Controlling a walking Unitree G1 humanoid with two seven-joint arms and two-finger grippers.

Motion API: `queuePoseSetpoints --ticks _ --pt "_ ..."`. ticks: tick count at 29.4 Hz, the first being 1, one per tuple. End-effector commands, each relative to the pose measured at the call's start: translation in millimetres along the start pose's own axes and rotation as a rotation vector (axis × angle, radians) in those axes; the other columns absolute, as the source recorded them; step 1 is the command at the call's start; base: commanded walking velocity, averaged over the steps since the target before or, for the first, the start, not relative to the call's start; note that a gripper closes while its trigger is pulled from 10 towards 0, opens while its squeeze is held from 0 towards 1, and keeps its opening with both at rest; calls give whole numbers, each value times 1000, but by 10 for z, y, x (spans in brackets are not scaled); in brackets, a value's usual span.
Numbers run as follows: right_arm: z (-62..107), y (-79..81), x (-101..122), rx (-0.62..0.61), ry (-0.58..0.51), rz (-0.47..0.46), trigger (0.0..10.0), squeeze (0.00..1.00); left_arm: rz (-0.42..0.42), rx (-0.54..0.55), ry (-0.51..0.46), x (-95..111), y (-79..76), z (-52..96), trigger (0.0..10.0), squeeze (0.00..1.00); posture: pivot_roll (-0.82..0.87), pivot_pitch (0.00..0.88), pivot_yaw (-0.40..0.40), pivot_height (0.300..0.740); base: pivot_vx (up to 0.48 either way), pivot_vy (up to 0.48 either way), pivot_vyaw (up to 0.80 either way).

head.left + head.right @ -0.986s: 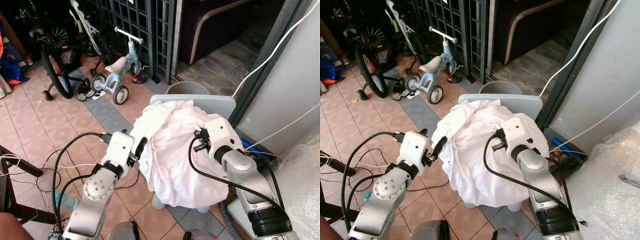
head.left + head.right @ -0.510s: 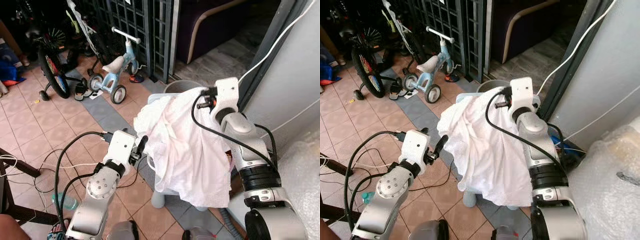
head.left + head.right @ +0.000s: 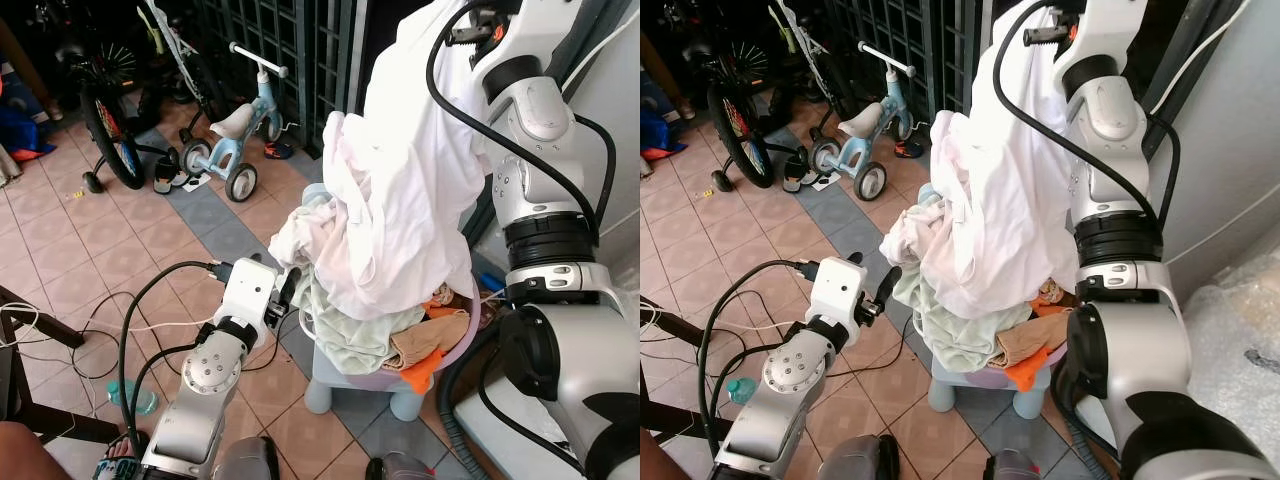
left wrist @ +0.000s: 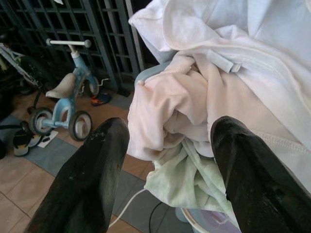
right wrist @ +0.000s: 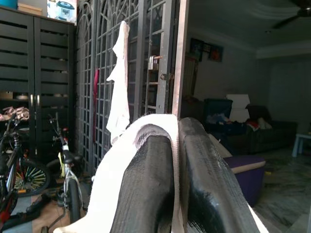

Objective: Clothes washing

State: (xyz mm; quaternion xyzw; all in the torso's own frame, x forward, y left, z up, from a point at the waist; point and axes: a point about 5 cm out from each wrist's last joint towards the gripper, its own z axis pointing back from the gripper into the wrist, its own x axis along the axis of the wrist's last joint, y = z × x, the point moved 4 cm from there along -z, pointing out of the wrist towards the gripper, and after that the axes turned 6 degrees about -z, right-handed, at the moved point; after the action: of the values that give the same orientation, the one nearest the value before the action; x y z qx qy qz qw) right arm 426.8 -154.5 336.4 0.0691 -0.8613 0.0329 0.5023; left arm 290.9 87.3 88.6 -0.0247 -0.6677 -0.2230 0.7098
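Note:
My right gripper (image 5: pixel 176 131) is raised high and shut on a large white garment (image 3: pixel 410 180), which hangs from it down to the laundry pile. Under it a lilac basket (image 3: pixel 440 355) stands on a pale blue stool (image 3: pixel 330 385). The basket holds a pale green cloth (image 3: pixel 350 335), an orange cloth (image 3: pixel 425 370) and a pinkish white garment (image 4: pixel 165 111). My left gripper (image 3: pixel 285 290) is open beside the left of the pile, its fingers (image 4: pixel 92 179) apart with nothing between them.
A child's tricycle (image 3: pixel 235 130), a bicycle (image 3: pixel 105 130) and a black metal grille (image 3: pixel 290 50) stand behind. Cables (image 3: pixel 130 320) and a bottle (image 3: pixel 120 395) lie on the tiled floor at left. Bubble wrap (image 3: pixel 1240 340) and a grey wall are at right.
My right arm has risen from the basket to well above it, pulling the white garment up and uncovering the green, pink and orange clothes. The left gripper has stayed by the pile.

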Motion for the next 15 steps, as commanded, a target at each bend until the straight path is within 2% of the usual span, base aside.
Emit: queuePoseSetpoints --ticks 1,2,5,6,8,10,12,13,14,15 --pt "116 36 -181 22 43 15 0 0 -8 3 1 -11 0 -4 10000 0 15 34 -3 740 0 0 0" --pt "169 5 -235 12 45 20 0 0 -9 4 0 -14 3 -7 10000 0 15 33 0 740 0 0 0" --pt "186 -65 -156 -3 5 43 0 0 -12 6 -3 -14 23 -13 10000 0 10 30 8 740 0 0 0" --pt "171 -141 15 -24 -67 106 0 0 -17 7 -6 -14 36 -20 10000 0 8 24 14 740 0 0 0" --pt "159 -195 170 -39 -131 161 0 0 -20 8 -8 -20 46 -27 10000 0 5 17 18 740 0 0 0" --pt "163 -307 432 -79 -222 278 0 0 -33 15 -16 -4 61 -52 10000 0 2 6 22 740 0 0 0" --pt "189 -408 593 -119 -269 329 0 0 -36 20 -25 18 76 -79 10000 0 -2 0 23 740 0 0 0" --pt "257 -495 583 -135 -246 309 0 0 -45 59 -38 51 133 -115 10000 0 -8 0 23 740 0 0 0" --pt "257 -495 583 -135 -246 309 0 0 -45 59 -38 51 133 -115 10000 0 -8 0 23 740 0 0 0" --pt "381 -486 373 -98 -170 255 0 0 -60 108 -50 81 204 -136 10000 0 -14 0 23 740 0 0 0"
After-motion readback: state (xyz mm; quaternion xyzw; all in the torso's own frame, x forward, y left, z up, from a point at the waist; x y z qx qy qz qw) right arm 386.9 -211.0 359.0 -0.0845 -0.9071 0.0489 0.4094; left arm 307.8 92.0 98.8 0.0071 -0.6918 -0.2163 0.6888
